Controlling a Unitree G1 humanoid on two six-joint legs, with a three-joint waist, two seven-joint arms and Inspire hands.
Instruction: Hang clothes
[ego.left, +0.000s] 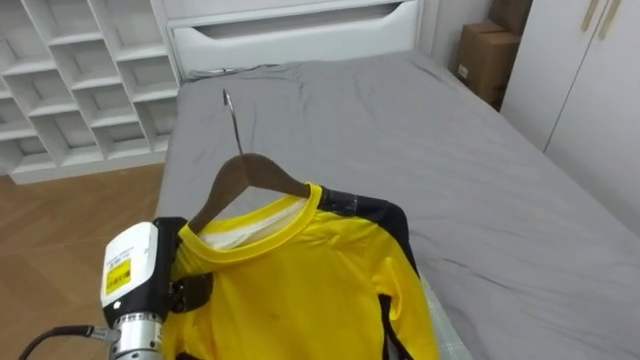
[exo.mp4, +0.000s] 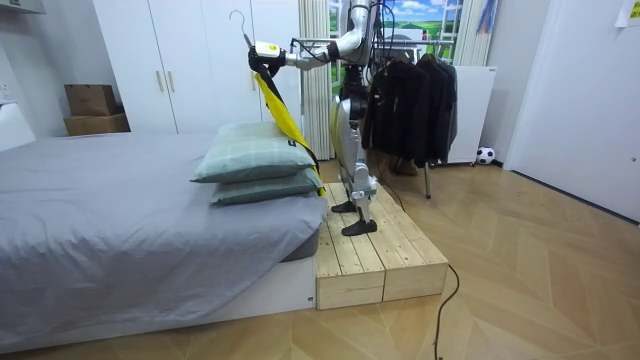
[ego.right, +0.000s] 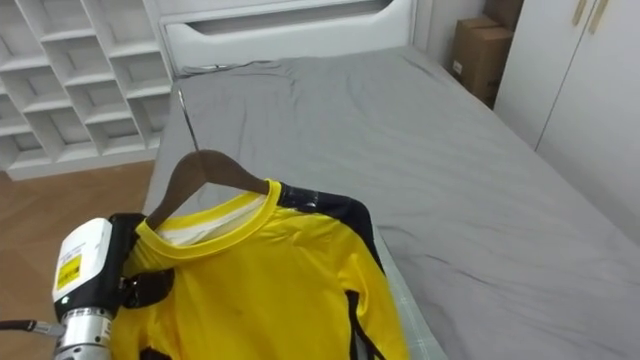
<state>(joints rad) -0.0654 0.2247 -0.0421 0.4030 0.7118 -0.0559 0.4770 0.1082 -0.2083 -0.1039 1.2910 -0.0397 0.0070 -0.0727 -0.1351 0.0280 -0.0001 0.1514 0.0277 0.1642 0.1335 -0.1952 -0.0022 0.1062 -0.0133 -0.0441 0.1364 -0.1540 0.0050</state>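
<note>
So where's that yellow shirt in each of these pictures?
Left eye view: yellow shirt at bottom centre, on the hanger.
Right eye view: bottom, left of centre.
Room view: up high, left of centre, by the pillows.
Shared landmark: the grey bed.

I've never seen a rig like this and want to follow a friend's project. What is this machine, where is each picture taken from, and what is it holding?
It is a humanoid robot on two legs, with two arms ending in hands. Two pictures come from the cameras in its head, looking down over a bed with a grey sheet. The third comes from a camera standing in the room: the robot stands on a wooden platform by the bed, beside two stacked pillows, with a rack of dark clothes behind it. Its left hand, at the lower left of the head views, carries a wooden hanger with a yellow shirt on it; the shirt hides its grip.
</note>
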